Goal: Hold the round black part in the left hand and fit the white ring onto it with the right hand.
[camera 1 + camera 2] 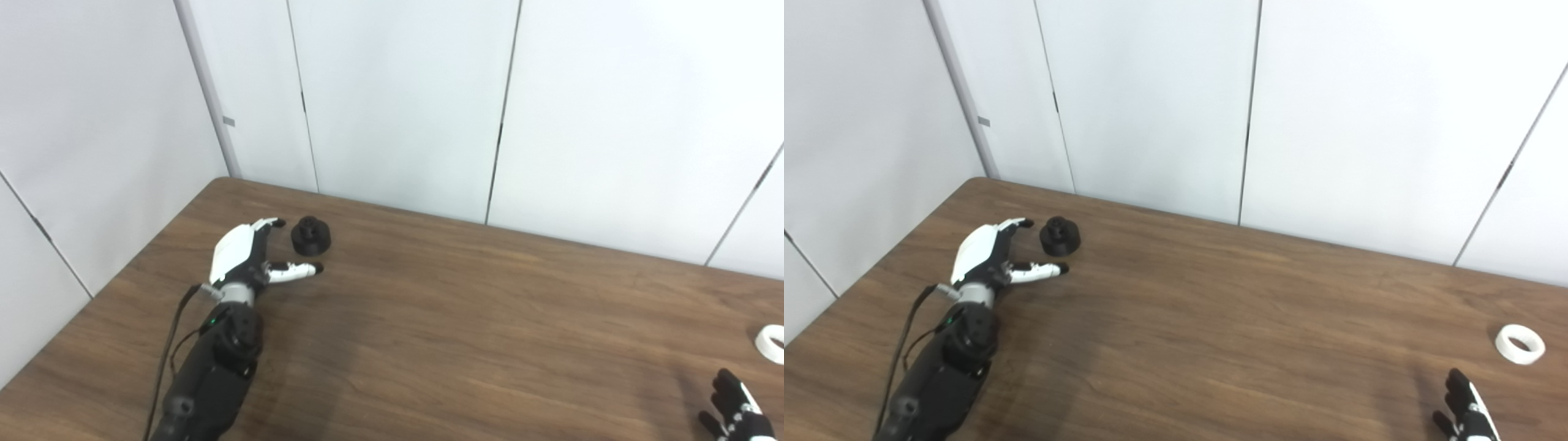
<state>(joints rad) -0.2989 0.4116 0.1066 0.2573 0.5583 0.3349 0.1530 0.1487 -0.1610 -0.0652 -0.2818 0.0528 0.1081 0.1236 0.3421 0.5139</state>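
The round black part (pixel 311 236) is sitting on the counter (pixel 429 318), the left hand (pixel 242 254) lying just beside it, fingers (pixel 1044 268) spread and empty, apparently cupping to grasp; well apart, the white ring (pixel 1519 343) is waiting near the released right hand (pixel 1464 407)

Left hand (pixel 989 257), fingers spread, lies just beside the black part (pixel 1059 236) at left of frame. White ring (pixel 1519 343) lies lower right, above the right hand (pixel 1464 407).
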